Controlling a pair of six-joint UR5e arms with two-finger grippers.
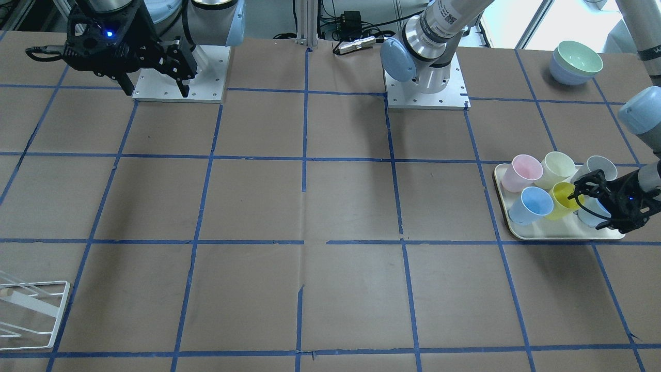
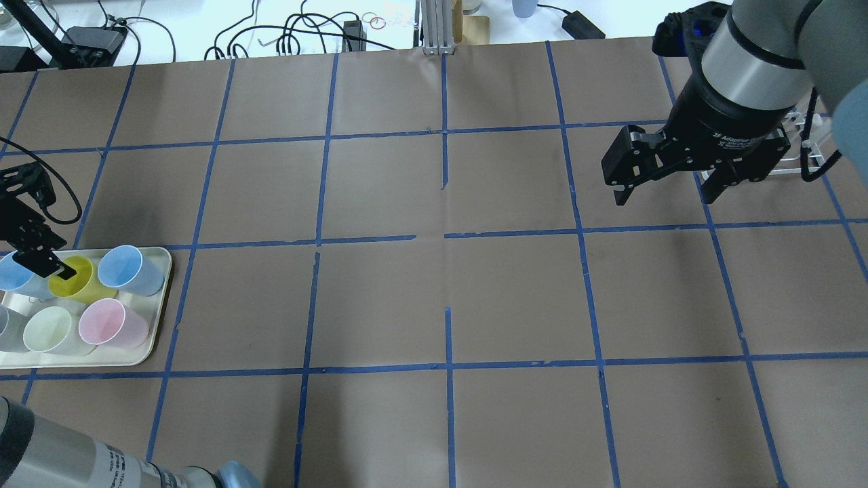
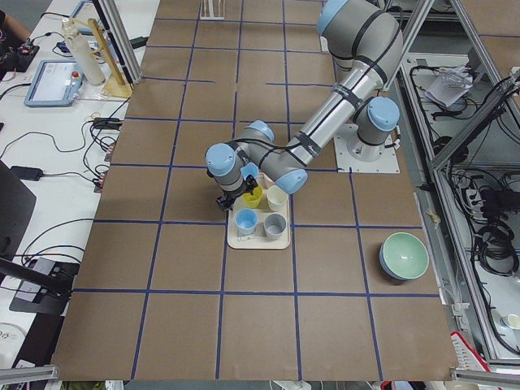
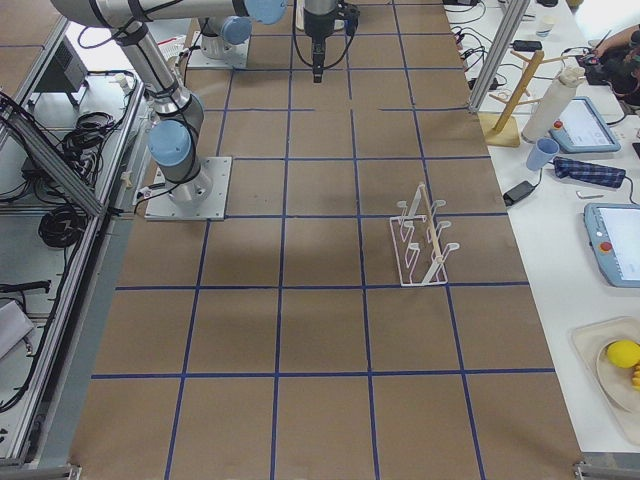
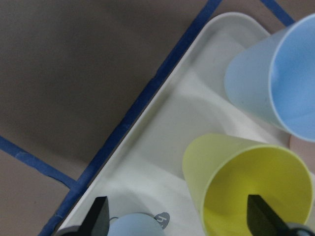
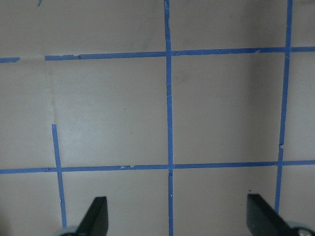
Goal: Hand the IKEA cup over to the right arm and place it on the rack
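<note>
The bright yellow IKEA cup (image 1: 562,200) stands upright on a white tray (image 1: 557,235) among other cups; it also shows in the overhead view (image 2: 80,281) and the left wrist view (image 5: 246,182). My left gripper (image 1: 586,204) (image 2: 42,266) is open and low over the tray. One finger (image 5: 258,214) is inside the yellow cup and the other (image 5: 101,214) is outside its wall. My right gripper (image 2: 668,193) (image 1: 155,88) is open and empty, high above bare table. The white wire rack (image 4: 422,240) (image 1: 26,310) stands on the right arm's side.
On the tray a pink cup (image 1: 521,173), a pale cream cup (image 1: 557,166), and blue cups (image 1: 532,204) crowd the yellow one. A stack of bowls, green on top (image 1: 576,62), sits near the left arm's base. Blue tape lines grid the brown table.
</note>
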